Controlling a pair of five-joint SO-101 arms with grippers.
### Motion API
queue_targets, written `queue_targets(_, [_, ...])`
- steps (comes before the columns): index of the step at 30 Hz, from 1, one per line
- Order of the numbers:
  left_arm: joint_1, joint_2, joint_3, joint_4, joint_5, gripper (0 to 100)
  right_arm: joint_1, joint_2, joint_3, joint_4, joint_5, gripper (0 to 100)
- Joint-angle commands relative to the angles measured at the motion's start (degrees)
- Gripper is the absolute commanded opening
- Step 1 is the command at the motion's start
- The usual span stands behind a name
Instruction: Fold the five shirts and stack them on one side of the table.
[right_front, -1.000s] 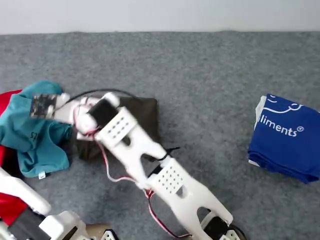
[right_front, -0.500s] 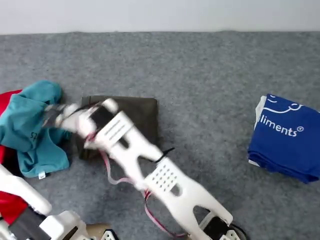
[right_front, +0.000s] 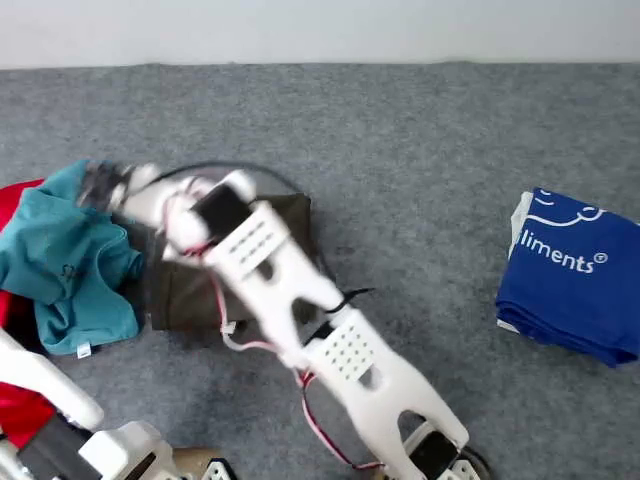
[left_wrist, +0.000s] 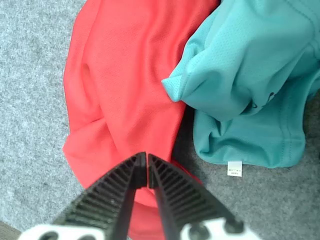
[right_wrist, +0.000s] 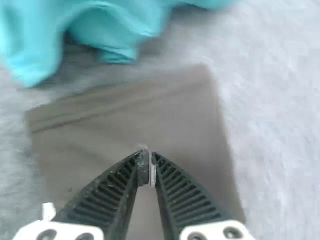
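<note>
A folded olive shirt (right_front: 185, 292) lies left of the table's middle, partly under my right arm. A crumpled teal shirt (right_front: 60, 265) lies beside it to the left, resting on a red shirt (right_front: 12, 412) at the table's left edge. At the right side sits a folded blue shirt (right_front: 575, 280). My right gripper (right_front: 103, 186) hovers by the teal shirt's far edge. The right wrist view shows this right gripper (right_wrist: 145, 159) shut and empty over the olive shirt (right_wrist: 125, 125). My left gripper (left_wrist: 148, 157) is shut above the red shirt (left_wrist: 120, 85), next to the teal shirt (left_wrist: 250, 75).
Grey carpet-like cloth (right_front: 420, 160) covers the table, with open room in the middle and at the back. My left arm's base (right_front: 60, 410) stands at the front left corner. Red and black cables (right_front: 235, 340) hang along the right arm.
My right gripper has moved slightly toward the far side of the table. More of the olive shirt's front left part now shows.
</note>
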Motion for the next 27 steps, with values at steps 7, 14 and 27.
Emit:
queue_targets(7, [0.5, -2.1, -0.7, -1.1, -0.4, 2, 11.6, -15.0, 12.6, 2.6, -17.1, 2.0])
queue_targets(14, [0.5, -2.1, -0.7, -1.1, -0.4, 2, 12.3, -29.4, 41.5, 2.2, -28.4, 5.2])
queue_targets(27, [1.1, -2.1, -0.5, -2.6, -0.4, 2, 8.4, -20.7, 48.1, 1.2, -51.3, 45.2])
